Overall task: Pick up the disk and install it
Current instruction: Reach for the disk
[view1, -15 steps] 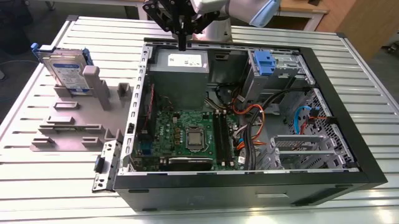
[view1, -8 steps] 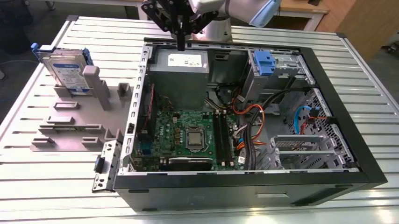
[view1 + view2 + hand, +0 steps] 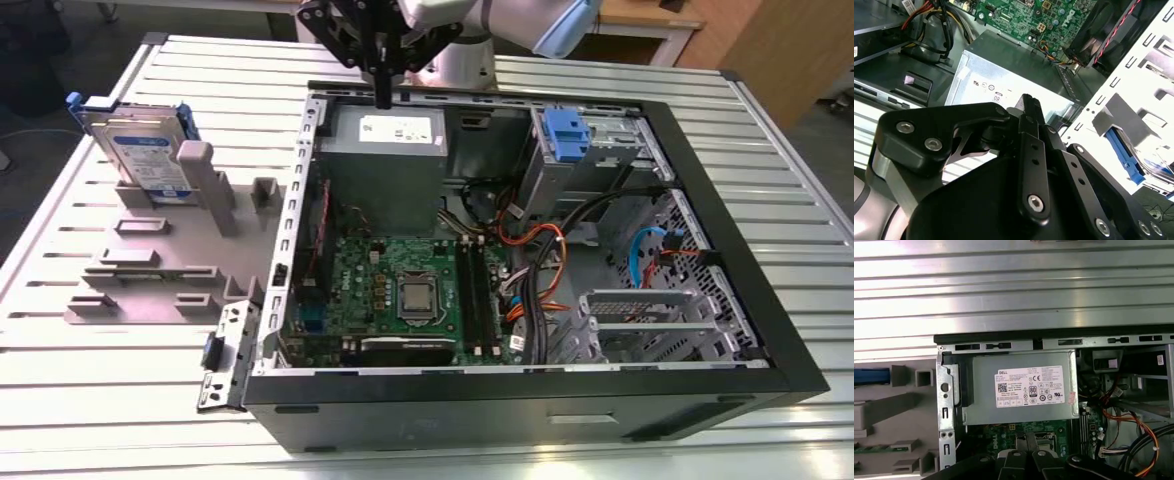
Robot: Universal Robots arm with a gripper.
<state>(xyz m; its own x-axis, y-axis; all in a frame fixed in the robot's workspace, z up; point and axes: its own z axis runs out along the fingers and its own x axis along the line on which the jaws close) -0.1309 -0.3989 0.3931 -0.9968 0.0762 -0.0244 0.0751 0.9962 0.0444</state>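
Currently the end effector, pinched closed and empty, hangs over the power supply; crossing low toward the disk could clip the case rim.

The ribbed metal table bears an open computer case and, at the exterior view's left, a grey fixture plate.

Ribbed metal table; wooden furniture behind, dark floor.
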